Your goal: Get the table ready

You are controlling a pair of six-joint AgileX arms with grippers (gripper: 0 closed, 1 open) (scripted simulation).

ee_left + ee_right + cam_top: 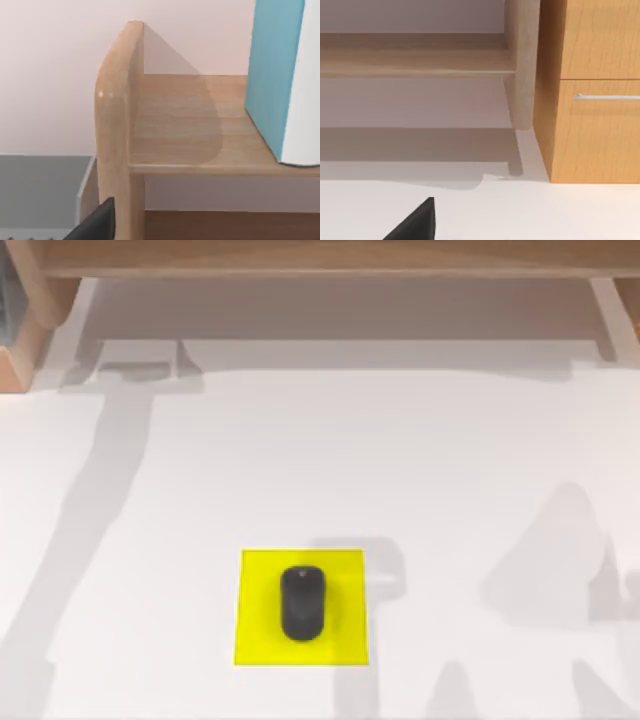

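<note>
No text, label, brand, number or sign can be read anywhere; the table (450,460) is plain white, the yellow mat (255,640) and the black mouse (302,602) on it carry no marking that can be made out, the wooden shelf (175,125) shows only grain, the blue and white object (280,80) standing on it has blank faces, and the drawer front (600,130) with its metal handle (607,97) bears no lettering
</note>
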